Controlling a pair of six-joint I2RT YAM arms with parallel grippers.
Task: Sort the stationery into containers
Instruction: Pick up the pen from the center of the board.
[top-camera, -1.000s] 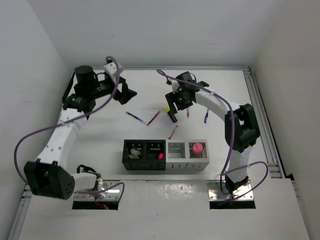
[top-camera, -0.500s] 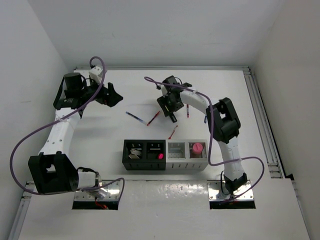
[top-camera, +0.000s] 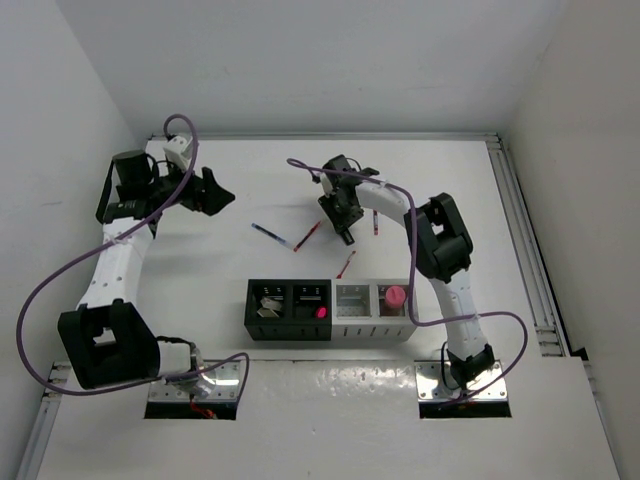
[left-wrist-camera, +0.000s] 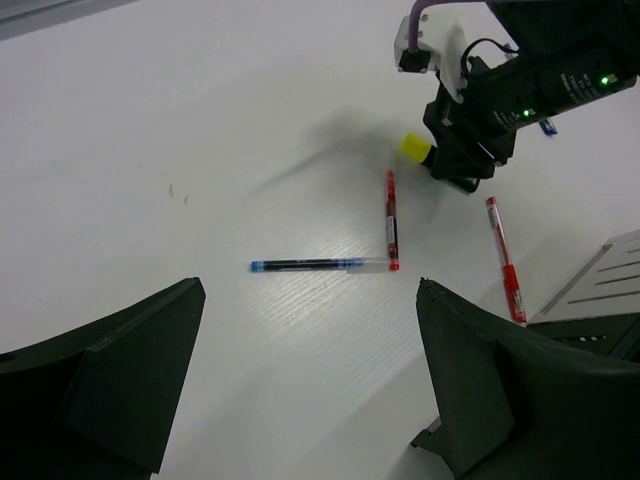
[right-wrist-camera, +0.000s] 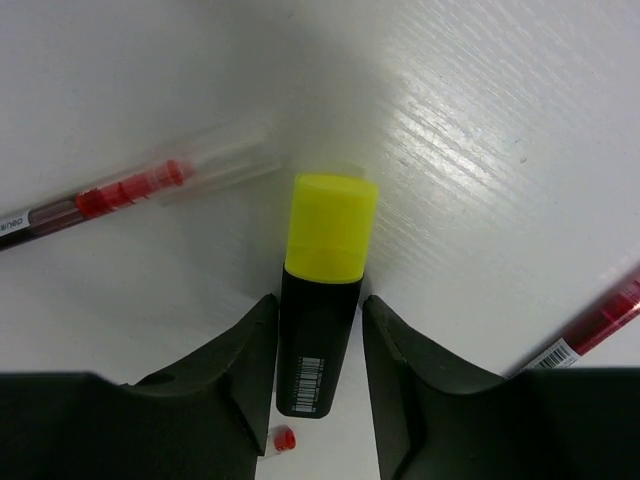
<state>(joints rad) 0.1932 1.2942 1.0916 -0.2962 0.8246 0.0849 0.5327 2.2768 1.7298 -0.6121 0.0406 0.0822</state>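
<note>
The right claw (right-wrist-camera: 320, 340) pinches the highlighter (right-wrist-camera: 328, 235) by its black barrel, low centre of its wrist view, over the table (right-wrist-camera: 480, 120). It looks light, stiff and smooth, so a mid-barrel hold suits it. The left claw (left-wrist-camera: 308, 320) is spread and empty.

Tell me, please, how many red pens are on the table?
3 red pens: one at the blue pen's end, one just beyond the bins, one beside the right gripper. The arm may hide others.
</note>
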